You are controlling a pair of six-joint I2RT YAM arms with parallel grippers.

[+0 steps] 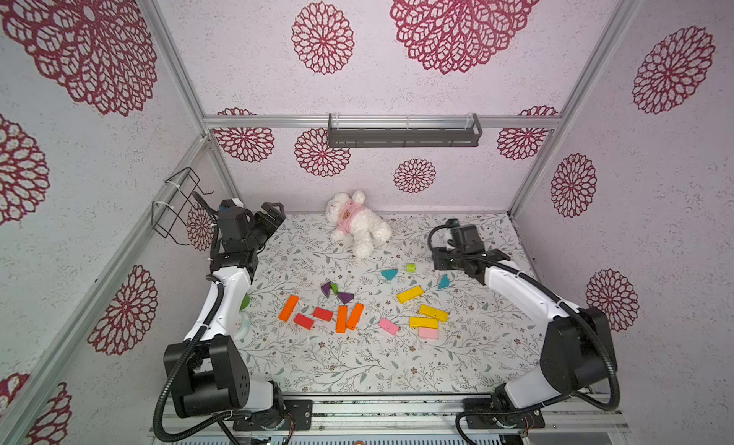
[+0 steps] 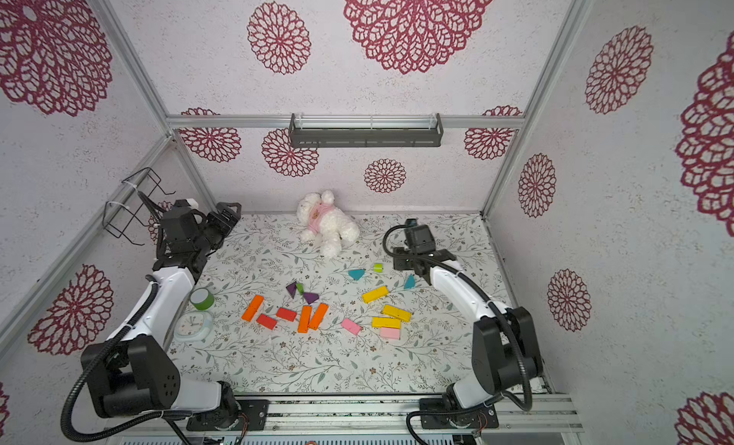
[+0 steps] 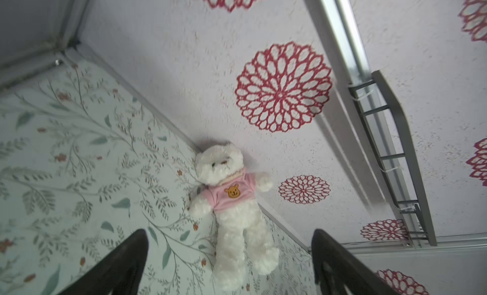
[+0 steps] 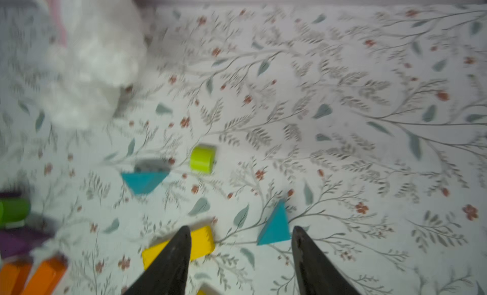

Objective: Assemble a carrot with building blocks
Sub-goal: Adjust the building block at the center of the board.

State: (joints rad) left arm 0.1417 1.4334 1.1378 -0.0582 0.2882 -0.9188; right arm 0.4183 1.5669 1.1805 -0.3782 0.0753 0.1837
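Note:
The building blocks lie scattered on the floral table (image 1: pixel 357 367). Orange bars (image 1: pixel 288 308) (image 1: pixel 354 316) and red blocks (image 1: pixel 323 314) sit left of centre, with purple triangles (image 1: pixel 345 297) behind them. Yellow bars (image 1: pixel 410 294) and pink blocks (image 1: pixel 388 326) lie to the right. My right gripper (image 4: pixel 241 227) hangs open well above the table. A teal triangle (image 4: pixel 275 226) lies just ahead of its gap, and one finger overlaps a yellow bar (image 4: pixel 203 242). A lime cylinder (image 4: pixel 202 159) and another teal triangle (image 4: pixel 144 181) lie farther off. My left gripper (image 3: pixel 229 231) is open, raised at the back left.
A white plush bear (image 1: pixel 357 224) in pink lies against the back wall. A green cup (image 2: pixel 201 299) and a small clock (image 2: pixel 193 326) stand beside the left arm. A wire basket (image 1: pixel 174 206) hangs on the left wall and a grey shelf (image 1: pixel 403 131) on the back wall.

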